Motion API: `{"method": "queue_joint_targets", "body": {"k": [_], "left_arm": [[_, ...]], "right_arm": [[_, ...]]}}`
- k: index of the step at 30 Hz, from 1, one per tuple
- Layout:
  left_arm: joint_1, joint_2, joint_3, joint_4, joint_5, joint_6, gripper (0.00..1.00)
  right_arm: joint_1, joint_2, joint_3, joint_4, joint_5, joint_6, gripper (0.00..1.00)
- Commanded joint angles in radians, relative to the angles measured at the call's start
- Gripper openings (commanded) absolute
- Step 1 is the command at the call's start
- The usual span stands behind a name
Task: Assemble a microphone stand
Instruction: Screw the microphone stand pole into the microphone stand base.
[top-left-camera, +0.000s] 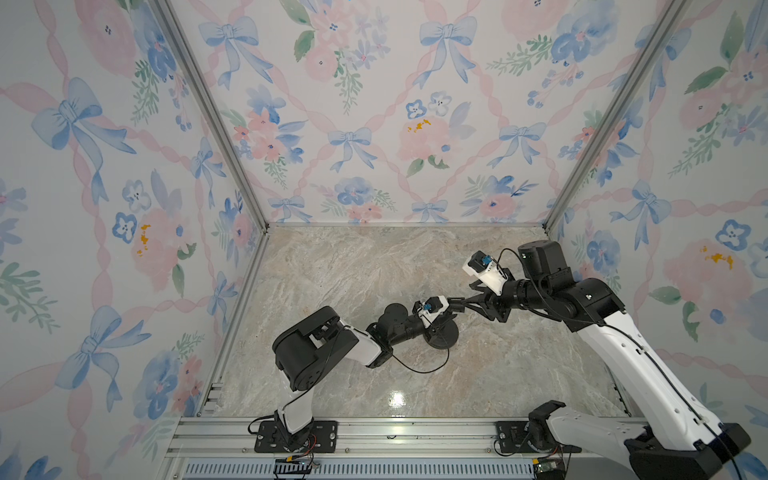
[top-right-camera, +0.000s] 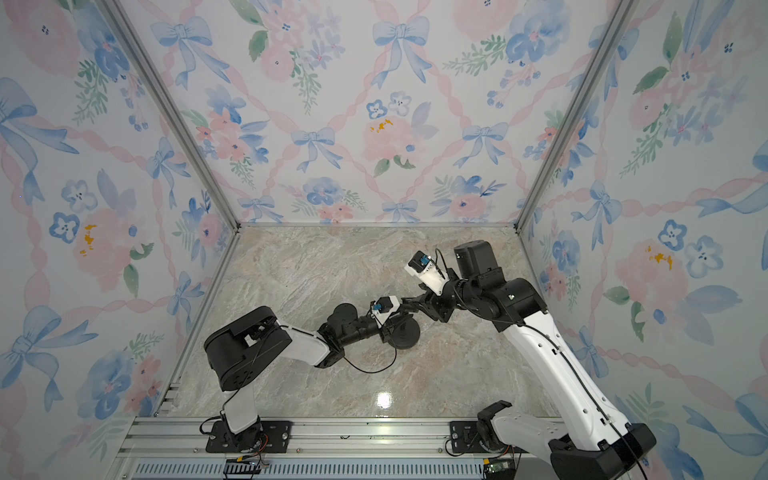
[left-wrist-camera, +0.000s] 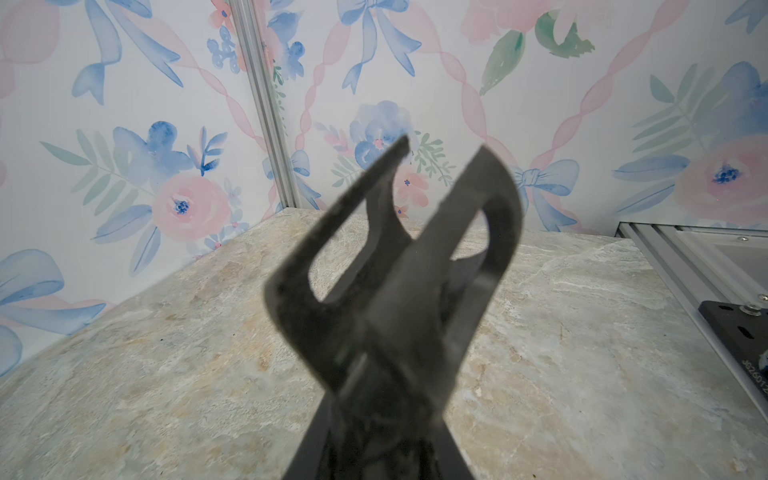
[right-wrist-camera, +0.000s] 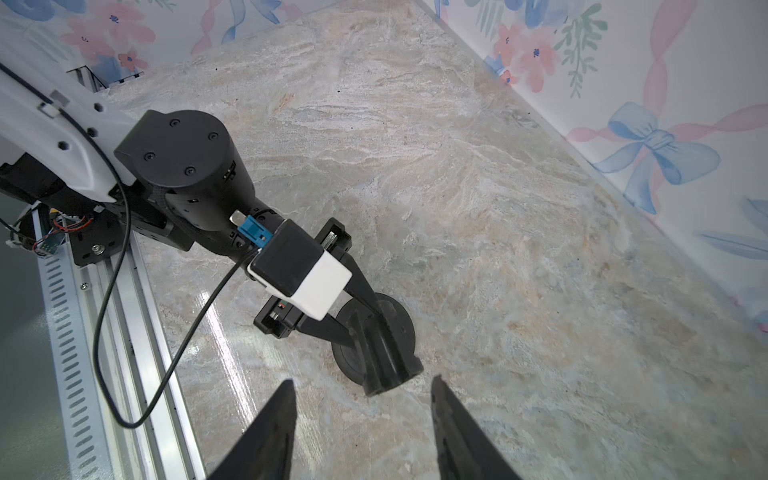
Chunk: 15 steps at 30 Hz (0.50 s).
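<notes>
While left tool (right-wrist-camera: 363, 326) grips microphone stand (right-wrist-camera: 388, 361), plate lettering (left-wrist-camera: 754, 380) cropped

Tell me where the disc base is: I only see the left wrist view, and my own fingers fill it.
Observer: The disc base lies flat on the table, right under the left gripper.
Operator: Is the right gripper off the clip-like head I'm clamping?
Observer: The right gripper is open. Its jaws stand spread apart, with no grip on the head just in front of them.
</notes>
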Motion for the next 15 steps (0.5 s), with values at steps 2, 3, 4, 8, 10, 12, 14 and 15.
{"method": "queue_joint_targets", "body": {"k": [2,3,4,8,10,12,14,15], "left_arm": [[0.014,0.040,0.013,-0.033,-0.002,0.002,0.00],[0.014,0.043,0.012,-0.034,-0.001,0.002,0.00],[0.014,0.046,0.014,-0.033,0.001,0.001,0.00],[0.016,0.058,0.021,-0.033,0.008,-0.007,0.00],[0.019,0.062,0.024,-0.033,0.013,-0.012,0.00],[0.022,0.064,0.028,-0.033,0.016,-0.017,0.00],[0.023,0.063,0.027,-0.033,0.016,-0.016,0.00],[0.023,0.064,0.027,-0.034,0.016,-0.017,0.00]], "right_arm": [[-0.004,0.170,0.141,-0.207,0.013,-0.022,0.50],[0.000,0.215,0.184,-0.262,0.025,-0.021,0.47],[0.012,0.254,0.224,-0.315,0.049,-0.019,0.46],[0.037,0.368,0.316,-0.443,0.180,0.015,0.44],[0.038,0.410,0.342,-0.484,0.182,0.013,0.41],[0.044,0.433,0.362,-0.500,0.180,0.012,0.39],[0.049,0.438,0.369,-0.490,0.187,0.019,0.39],[0.052,0.442,0.375,-0.483,0.195,0.022,0.39]]}}
